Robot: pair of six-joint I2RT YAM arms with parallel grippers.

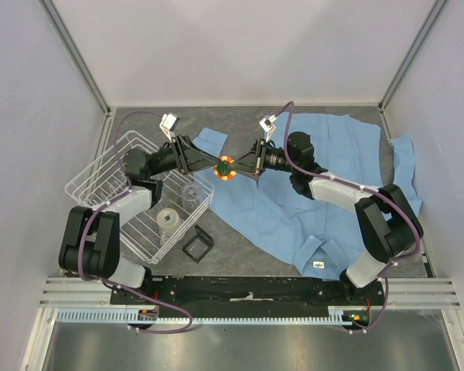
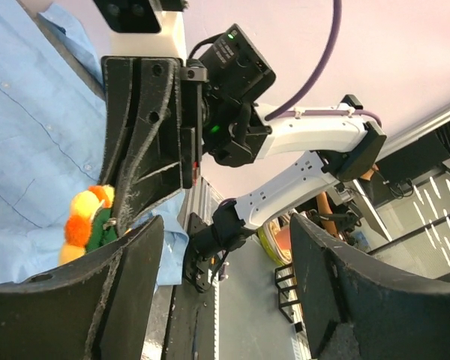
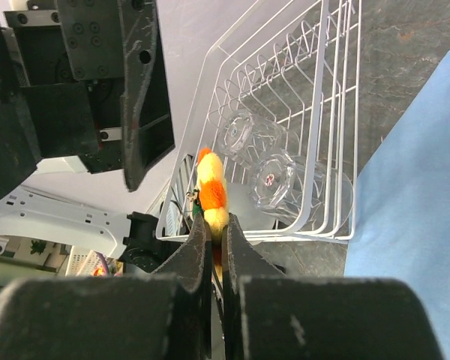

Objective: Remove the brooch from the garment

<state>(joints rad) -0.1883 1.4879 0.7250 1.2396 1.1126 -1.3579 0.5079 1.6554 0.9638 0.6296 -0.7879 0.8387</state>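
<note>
Orange-yellow with a green centre, the small round flower-shaped brooch [image 1: 225, 166] sits at the middle of the top view. It is pinched in the air over the nine o'clock edge of the large light blue collared shirt [image 1: 278, 220], which lies spread on the grey tabletop [image 1: 233, 249]. In the right wrist view no cloth seems to cling to it, so the removal itself looks done. What is left, I judge, is passing it over or setting it down.

At nine o'clock stands a white wire basket [image 1: 100, 158] with clear drinking glasses [image 1: 167, 219] inside. At its three o'clock side the left hand [image 1: 206, 163] has its fingers spread wide and holds nothing. One finger is close beside the brooch; I cannot tell whether it touches. From three o'clock the right hand [image 1: 241, 165] is clamped tight on the brooch.
</note>
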